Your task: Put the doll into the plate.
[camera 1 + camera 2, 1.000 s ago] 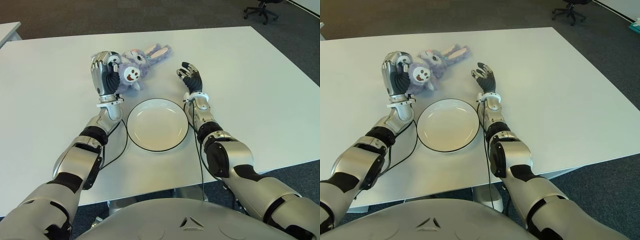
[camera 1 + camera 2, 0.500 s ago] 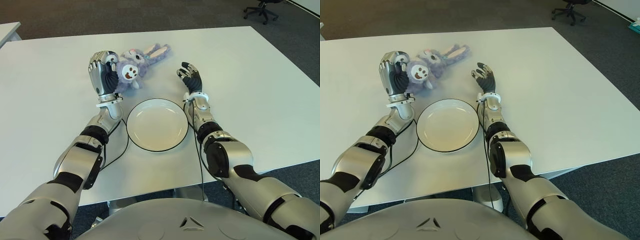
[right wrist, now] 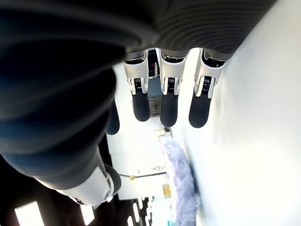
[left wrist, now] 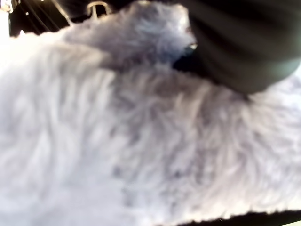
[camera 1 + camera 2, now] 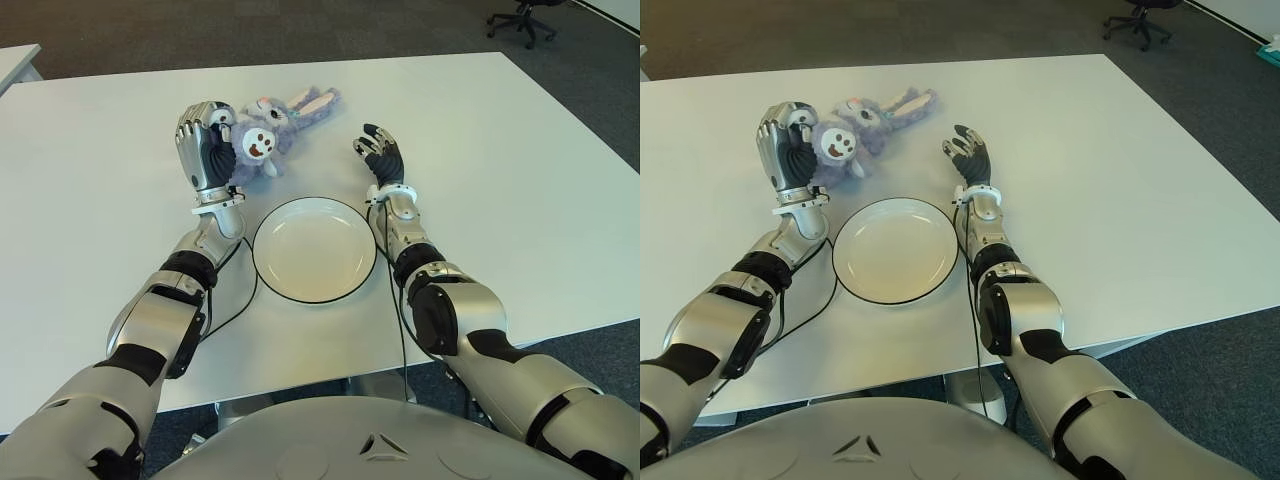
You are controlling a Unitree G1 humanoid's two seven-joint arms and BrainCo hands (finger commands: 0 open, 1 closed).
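A purple plush rabbit doll [image 5: 262, 138] with a white smiling face lies at the far side of the white table [image 5: 520, 170], its ears pointing away to the right. My left hand [image 5: 205, 155] has its fingers curled around the doll's body, and purple fur [image 4: 141, 141] fills the left wrist view. A white plate [image 5: 314, 248] with a dark rim sits empty just in front of the doll, between my two arms. To the right of the plate my right hand [image 5: 380, 155] stands with fingers [image 3: 168, 101] spread and holds nothing.
Black cables [image 5: 232, 290] run along both forearms beside the plate. An office chair [image 5: 525, 15] stands on the dark carpet beyond the table's far right corner. Another table's corner [image 5: 15, 60] shows at the far left.
My left hand has drawn the doll a little to the left; the doll has not been lifted. The right hand has not moved.
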